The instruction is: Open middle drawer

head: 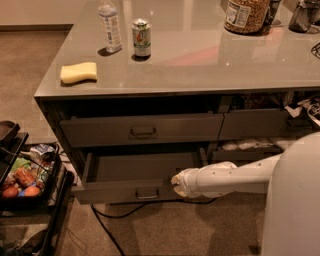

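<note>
The middle drawer [115,192] is a wide dark-grey drawer under the counter. It stands pulled out, and its plain grey inside shows. Its small loop handle [146,193] sits at the centre of the front. My gripper [175,180] is at the end of the white arm [225,179], which reaches in from the right. The gripper is at the top edge of the drawer front, just right of the handle.
Above it is a shut grey drawer [100,131] with its own handle. On the counter are a yellow sponge [78,72], a water bottle [110,25], a can [141,37] and a jar [245,15]. A cart of snacks [25,175] stands left. Cables [107,225] lie on the floor.
</note>
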### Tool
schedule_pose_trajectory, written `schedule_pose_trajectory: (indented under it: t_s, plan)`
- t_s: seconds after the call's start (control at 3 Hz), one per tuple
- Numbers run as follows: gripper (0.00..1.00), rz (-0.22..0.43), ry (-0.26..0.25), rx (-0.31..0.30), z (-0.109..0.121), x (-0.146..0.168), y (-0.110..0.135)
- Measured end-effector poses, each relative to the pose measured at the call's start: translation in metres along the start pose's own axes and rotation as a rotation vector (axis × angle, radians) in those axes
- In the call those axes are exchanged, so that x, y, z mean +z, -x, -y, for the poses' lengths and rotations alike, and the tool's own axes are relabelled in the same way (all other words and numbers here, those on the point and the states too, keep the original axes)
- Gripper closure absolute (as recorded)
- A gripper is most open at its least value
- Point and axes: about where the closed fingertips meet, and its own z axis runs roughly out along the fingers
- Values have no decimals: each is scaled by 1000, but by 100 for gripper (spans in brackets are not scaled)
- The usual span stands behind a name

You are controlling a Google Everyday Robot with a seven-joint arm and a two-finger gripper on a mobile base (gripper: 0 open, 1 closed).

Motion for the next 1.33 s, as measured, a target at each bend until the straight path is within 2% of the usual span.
schedule_pose_trajectory:
  t_s: [0.33, 0.67, 1.0, 1.33]
  plan:
    - [88, 6, -50, -20, 12, 2, -4]
    - [100, 21, -94, -63, 30, 14, -11]
    - [100, 38, -111, -73, 51, 27, -24]
    - [100, 49, -102, -83, 66, 38, -36]
